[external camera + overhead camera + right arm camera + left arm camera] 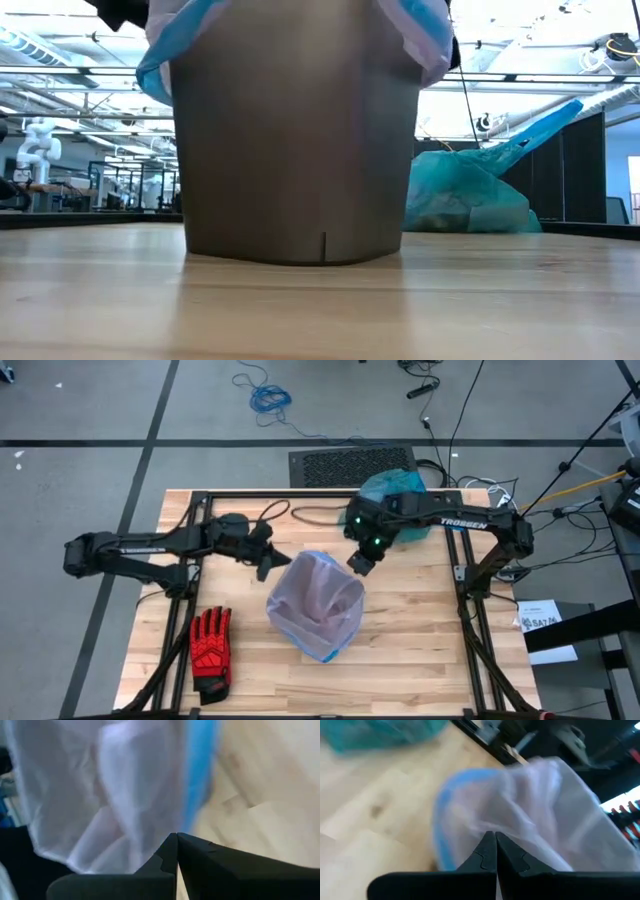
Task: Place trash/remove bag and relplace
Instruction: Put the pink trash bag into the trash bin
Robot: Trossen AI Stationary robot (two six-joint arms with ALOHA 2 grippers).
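While both pincers stand closed and empty, the left gripper (268,568) and right gripper (360,563) flank the lilac bag (318,600) — the teal bag (395,485) lies behind the right one, its contents hidden.

Grey plastic bin (295,140) cut off by the low view's upper edge, its inside hidden, pale lilac translucent liner bag with blue rim (530,815) smeared by blur in both wrist views, teal-green plastic bag (395,488) partly hidden behind the right arm
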